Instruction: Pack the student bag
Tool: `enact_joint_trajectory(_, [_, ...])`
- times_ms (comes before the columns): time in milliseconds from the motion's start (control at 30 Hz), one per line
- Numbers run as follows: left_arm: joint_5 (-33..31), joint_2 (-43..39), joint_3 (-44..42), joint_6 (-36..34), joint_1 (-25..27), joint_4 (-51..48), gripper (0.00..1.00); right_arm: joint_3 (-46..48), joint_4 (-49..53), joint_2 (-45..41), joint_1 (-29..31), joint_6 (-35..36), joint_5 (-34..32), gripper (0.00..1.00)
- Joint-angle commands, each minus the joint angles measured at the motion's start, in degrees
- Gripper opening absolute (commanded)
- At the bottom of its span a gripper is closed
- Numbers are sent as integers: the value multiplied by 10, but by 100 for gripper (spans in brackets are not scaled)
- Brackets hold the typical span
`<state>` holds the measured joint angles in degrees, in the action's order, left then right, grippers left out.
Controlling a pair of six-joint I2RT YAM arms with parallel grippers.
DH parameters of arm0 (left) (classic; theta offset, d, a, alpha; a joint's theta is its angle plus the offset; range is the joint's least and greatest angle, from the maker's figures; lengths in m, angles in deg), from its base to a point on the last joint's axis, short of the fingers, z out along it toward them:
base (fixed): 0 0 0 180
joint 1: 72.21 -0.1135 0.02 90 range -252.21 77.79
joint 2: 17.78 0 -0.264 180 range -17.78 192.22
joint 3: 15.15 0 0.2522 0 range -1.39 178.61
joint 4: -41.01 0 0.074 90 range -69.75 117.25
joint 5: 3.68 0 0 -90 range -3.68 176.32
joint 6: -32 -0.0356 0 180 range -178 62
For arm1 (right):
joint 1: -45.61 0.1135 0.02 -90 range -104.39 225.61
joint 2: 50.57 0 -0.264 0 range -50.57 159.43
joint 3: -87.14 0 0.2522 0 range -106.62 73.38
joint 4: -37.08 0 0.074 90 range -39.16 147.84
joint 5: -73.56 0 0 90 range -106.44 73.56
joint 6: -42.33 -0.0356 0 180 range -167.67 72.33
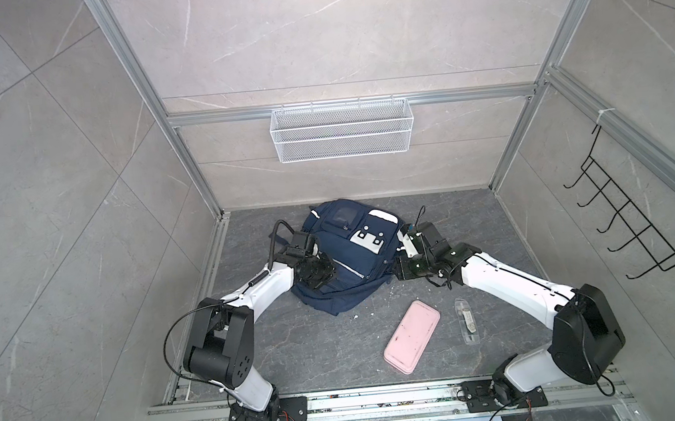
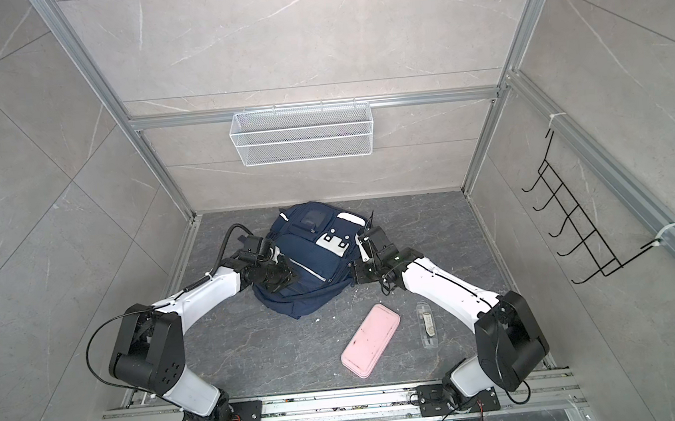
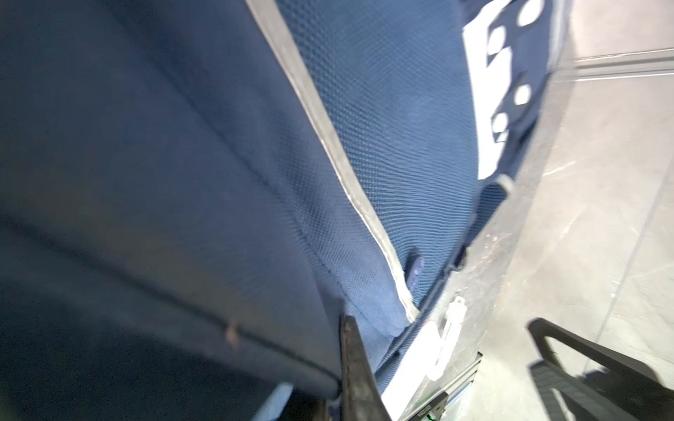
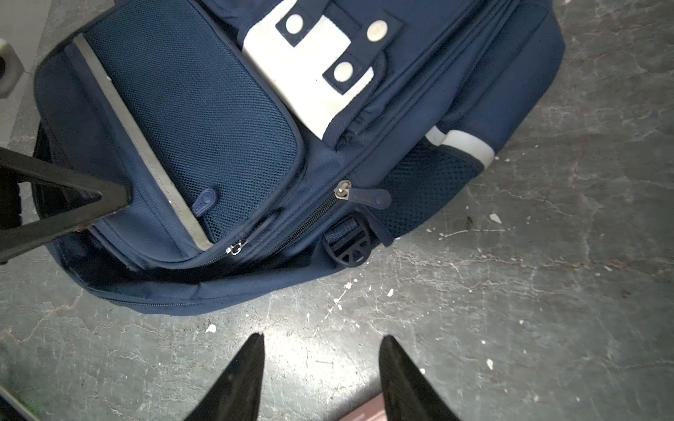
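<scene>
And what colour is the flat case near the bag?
The case is pale pink; a top view shows it best.

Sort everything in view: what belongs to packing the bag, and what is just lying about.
Belongs: student bag; left gripper, shut on its edge; right gripper, open beside it; probably pink case, clear case.
Lying about: wire basket, hook rack.

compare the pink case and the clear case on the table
The pink case is opaque; the clear case is see-through. The pink case is far wider than the clear case. The pink case lies slanted; the clear case points nearly straight back. Both lie flat on the table, outside the student bag.
</scene>
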<state>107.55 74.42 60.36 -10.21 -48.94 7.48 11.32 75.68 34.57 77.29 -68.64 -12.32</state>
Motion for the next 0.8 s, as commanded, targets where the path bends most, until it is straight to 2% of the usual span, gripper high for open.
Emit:
enact_joint_trajectory(0, [38, -55, 38, -16, 2, 13, 0, 10, -26, 10, 0, -7, 11, 54])
enact_joint_trajectory(267, [91, -101, 54, -4, -6, 32, 0, 0, -83, 57, 0, -3, 29, 56])
enact_joint_trajectory(433, [124, -120, 33, 5, -25, 62, 0, -6, -118, 93, -9, -4, 36, 57])
enact_joint_trajectory(767, [146, -134, -23, 10, -55, 86, 0, -4, -173, 154, -41, -22, 88, 59])
